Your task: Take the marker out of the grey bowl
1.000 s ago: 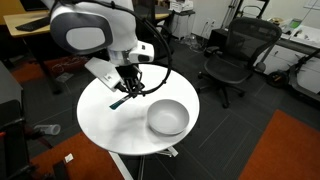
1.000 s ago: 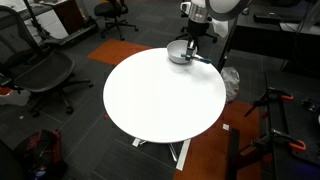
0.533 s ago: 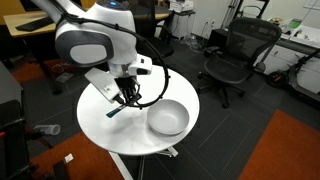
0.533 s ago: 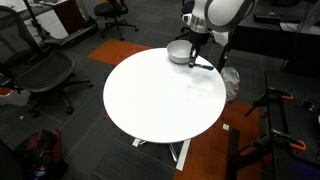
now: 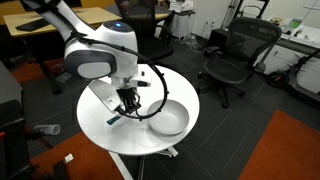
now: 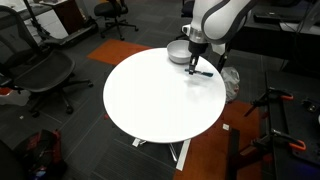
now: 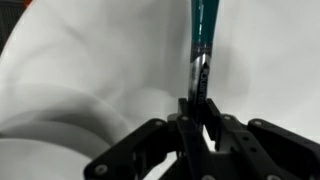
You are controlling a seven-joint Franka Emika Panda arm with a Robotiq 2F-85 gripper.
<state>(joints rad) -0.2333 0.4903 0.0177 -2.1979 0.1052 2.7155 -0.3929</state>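
Now out: the short, slim dark marker with a teal-blue section (image 5: 114, 118) hangs clear of the round, smooth light-grey bowl (image 5: 168, 118).
Over the last second the arm has carried it sideways and lower over the round white table (image 5: 110, 137), so the removal looks essentially done. The black two-finger gripper (image 7: 197, 108) is pinched narrow on the marker's dark end; whether the tip touches the table, I cannot tell.

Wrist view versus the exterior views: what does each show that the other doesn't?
Only the wrist view shows close up the tool pinching the marker at its dark end, teal part pointing away. Only an exterior view shows the robot arm, the grey bowl in full and an office chair. Both show the marker held over the white table.
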